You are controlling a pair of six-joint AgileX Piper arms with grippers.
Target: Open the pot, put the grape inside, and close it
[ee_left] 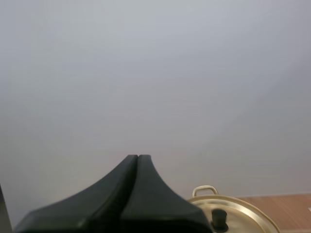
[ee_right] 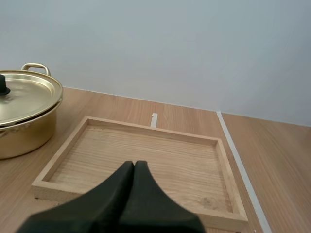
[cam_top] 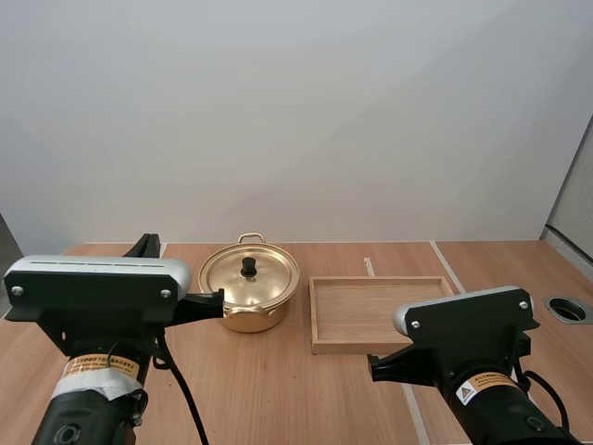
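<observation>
Pot [cam_top: 249,297] sits lidded just ahead-right of my left gripper [ee_left: 138,158], fingers pressed together, empty. Wooden tray [ee_right: 141,160], bare, lies under my closed right gripper [ee_right: 134,164]. No grape visible: either loaded already or yet to come.

The right claw [ee_right: 134,164] has its two black fingers pressed together into one dark wedge, holding nothing, poised over the near rim of a wooden tray [ee_right: 221,167]. The tray lies flat on the wooden bench [ee_right: 272,155]. Just beside the tray stands a gold pot [ee_right: 22,136], its lid [ee_right: 29,97] on, black knob [ee_right: 4,86] upright.
</observation>
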